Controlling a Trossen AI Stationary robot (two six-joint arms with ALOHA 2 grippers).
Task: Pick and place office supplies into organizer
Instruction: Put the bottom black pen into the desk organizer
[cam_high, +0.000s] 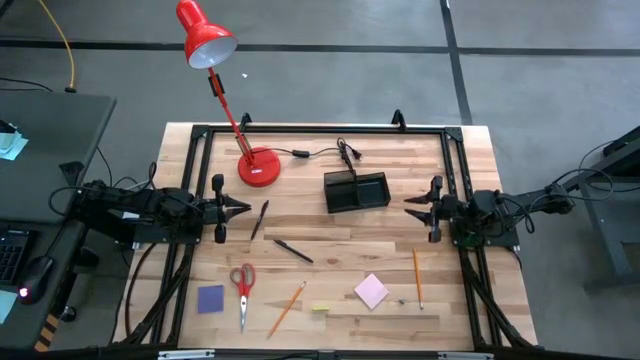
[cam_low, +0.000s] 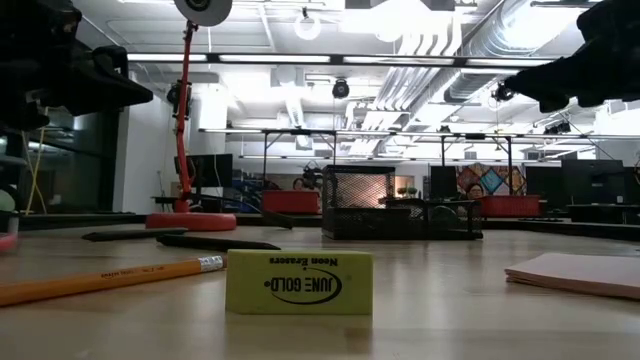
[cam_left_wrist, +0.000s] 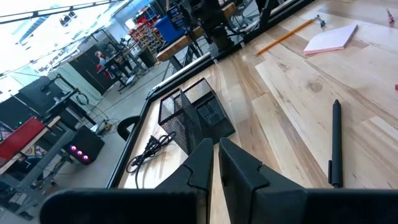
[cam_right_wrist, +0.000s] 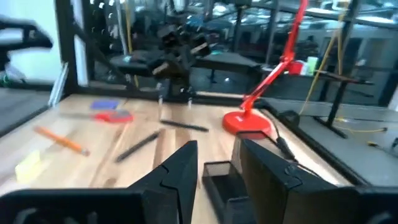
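Observation:
The black mesh organizer (cam_high: 356, 191) stands on the table's far middle, between my two grippers. The supplies lie flat on the wood nearer the front: two black pens (cam_high: 260, 218) (cam_high: 293, 250), red-handled scissors (cam_high: 243, 285), a blue pad (cam_high: 210, 298), a pink pad (cam_high: 371, 291), two pencils (cam_high: 287, 308) (cam_high: 416, 277) and a yellow eraser (cam_low: 298, 282). My left gripper (cam_high: 240, 208) hovers shut at the left side, pointing toward the organizer (cam_left_wrist: 193, 115). My right gripper (cam_high: 412, 208) hovers open at the right side, nothing between its fingers (cam_right_wrist: 180, 171).
A red desk lamp (cam_high: 258, 166) stands at the far left of the organizer, its cord (cam_high: 335, 153) trailing behind the organizer. A black frame (cam_high: 320, 128) runs along the table's edges. Bare wood lies between the organizer and the supplies.

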